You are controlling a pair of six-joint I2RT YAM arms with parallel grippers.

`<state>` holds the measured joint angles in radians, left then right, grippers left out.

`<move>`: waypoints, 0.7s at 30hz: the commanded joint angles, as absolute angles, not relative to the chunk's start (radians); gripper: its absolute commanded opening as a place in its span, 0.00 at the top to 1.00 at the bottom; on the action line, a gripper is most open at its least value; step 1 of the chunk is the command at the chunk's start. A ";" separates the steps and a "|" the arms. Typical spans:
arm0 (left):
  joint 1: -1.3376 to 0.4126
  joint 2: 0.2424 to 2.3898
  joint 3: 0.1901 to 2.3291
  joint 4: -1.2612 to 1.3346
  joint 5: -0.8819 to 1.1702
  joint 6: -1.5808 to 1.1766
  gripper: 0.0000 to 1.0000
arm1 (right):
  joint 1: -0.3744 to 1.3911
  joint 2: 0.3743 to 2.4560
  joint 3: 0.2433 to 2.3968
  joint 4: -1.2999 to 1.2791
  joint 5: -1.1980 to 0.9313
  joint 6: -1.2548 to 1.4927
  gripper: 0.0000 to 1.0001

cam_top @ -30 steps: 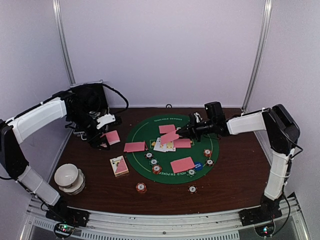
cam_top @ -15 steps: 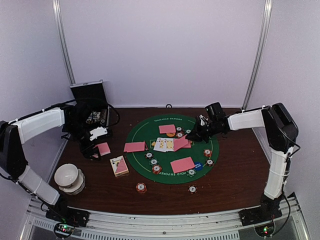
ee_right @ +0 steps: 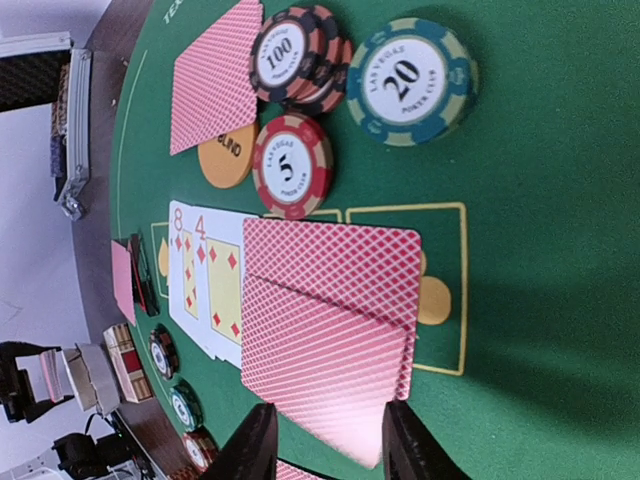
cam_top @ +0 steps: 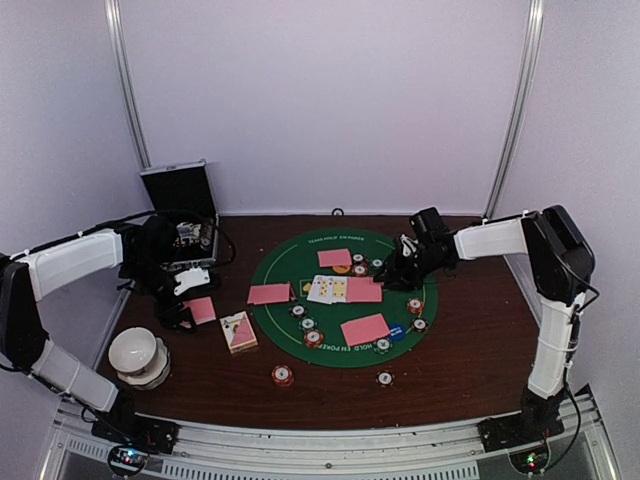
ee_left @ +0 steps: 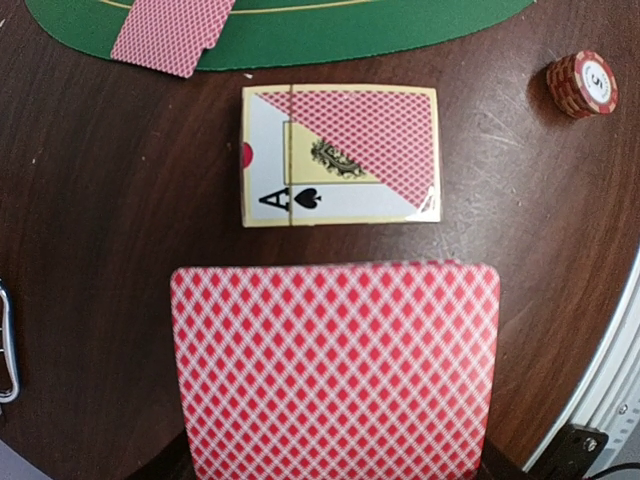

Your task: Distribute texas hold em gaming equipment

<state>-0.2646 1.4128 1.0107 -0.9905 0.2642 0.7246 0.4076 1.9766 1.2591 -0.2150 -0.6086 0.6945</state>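
Surface: dark brown wooden table point(cam_top: 460, 350) carrying round green felt mat point(cam_top: 285, 262); white walls point(cam_top: 320, 100). Green striped chip point(ee_right: 410, 80) reads "LAS VEGAS POKER CLUB 20"; orange round disc point(ee_right: 225, 160) reads "BLIND". Left gripper point(cam_top: 185, 305) pinches deck of pink-backed playing cards point(ee_left: 335, 370), backs up, left of the mat. Right gripper point(ee_right: 325, 440), fingers spread, hangs over face-down pink card point(ee_right: 330, 330) on the mat, long axis left-right.

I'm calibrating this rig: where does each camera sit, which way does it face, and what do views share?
Top external: behind the bases, looking down on the green mat; both arms show.
Left wrist: above the table, facing down at the card box; a gripped pink-backed deck of cards hides its fingers.
Right wrist: low over the mat, facing a face-down card; both fingers show.
Shared: the card box, in top external and left wrist.
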 commanded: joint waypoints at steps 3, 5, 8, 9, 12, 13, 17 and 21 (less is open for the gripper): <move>-0.256 1.378 0.960 -0.937 0.272 0.813 1.00 | 0.424 1.882 1.329 -0.367 -0.481 0.607 0.41; -0.256 1.383 0.941 -0.921 0.264 0.830 1.00 | 0.429 1.851 1.339 -0.392 -0.462 0.597 0.33; -0.256 1.406 0.914 -0.888 0.240 0.850 1.00 | 0.438 1.794 1.350 -0.423 -0.435 0.588 0.17; -0.256 1.419 0.905 -0.876 0.229 0.857 1.00 | 0.442 1.773 1.356 -0.435 -0.428 0.585 0.11; -0.256 1.455 0.881 -0.834 0.205 0.884 1.00 | 0.451 1.714 1.365 -0.464 -0.413 0.577 0.04; -0.256 1.465 0.876 -0.823 0.205 0.893 1.00 | 0.454 1.694 1.366 -0.470 -0.412 0.578 0.03; -0.257 1.508 0.845 -0.767 0.188 0.915 1.00 | 0.457 1.620 1.359 -0.492 -0.410 0.586 0.01; -0.262 1.554 0.828 -0.726 0.184 0.914 1.00 | 0.457 1.567 1.343 -0.512 -0.402 0.589 0.00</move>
<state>-0.2626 1.5173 0.8425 -0.8070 0.1925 0.8856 0.4522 1.6211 1.3430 -0.4664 -0.4351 0.5938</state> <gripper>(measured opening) 0.675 0.995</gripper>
